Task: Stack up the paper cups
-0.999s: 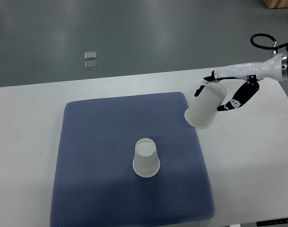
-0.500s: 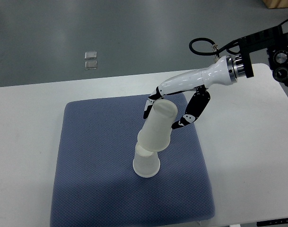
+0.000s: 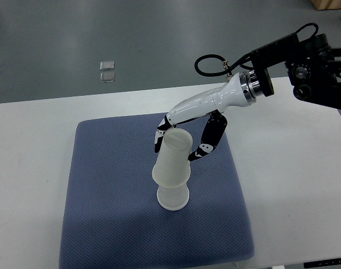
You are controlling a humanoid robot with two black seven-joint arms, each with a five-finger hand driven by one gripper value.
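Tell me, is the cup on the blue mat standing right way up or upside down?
Upside down. The lower cup rests on the blue mat with its wider rim down, and the robot hand is fitting the held cup over it.

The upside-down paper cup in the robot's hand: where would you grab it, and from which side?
Grip the upper cup around its side wall near the closed base, coming from the upper right as the right hand does. Its wide mouth must stay clear to slide over the lower cup on the blue mat.
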